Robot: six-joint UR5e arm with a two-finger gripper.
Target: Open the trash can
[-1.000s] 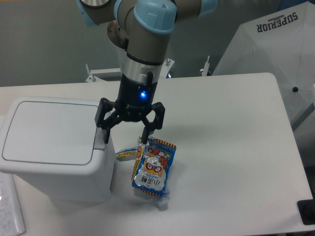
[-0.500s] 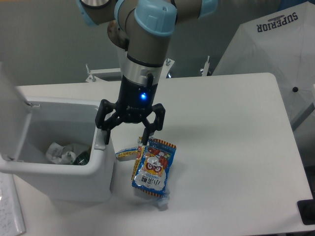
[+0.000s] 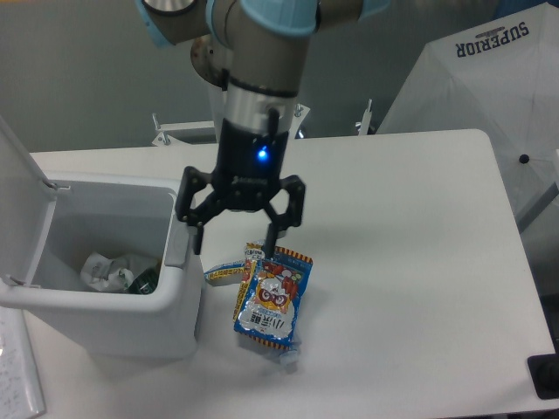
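The white trash can (image 3: pixel 166 319) stands at the table's left with its lid (image 3: pixel 19 179) swung up on the far left side. Inside it lie crumpled wrappers (image 3: pixel 109 271). A grey push tab (image 3: pixel 177 247) sits on its right rim. My gripper (image 3: pixel 234 241) hangs open just above and to the right of that tab, left fingertip (image 3: pixel 197 237) close over the rim, right fingertip (image 3: pixel 271 245) over the snack packets. Nothing is held between the fingers.
A blue and orange snack packet (image 3: pixel 274 299) lies on the table right of the bin, overlapping a second packet (image 3: pixel 229 271). A white canopy with "SUPERIOR" lettering (image 3: pixel 489 65) stands at the back right. A dark object (image 3: pixel 545 375) sits at the bottom right edge.
The bin's lid, flat and shut a second ago, has sprung up and now stands open. My gripper has since lifted slightly and shifted right off the tab.
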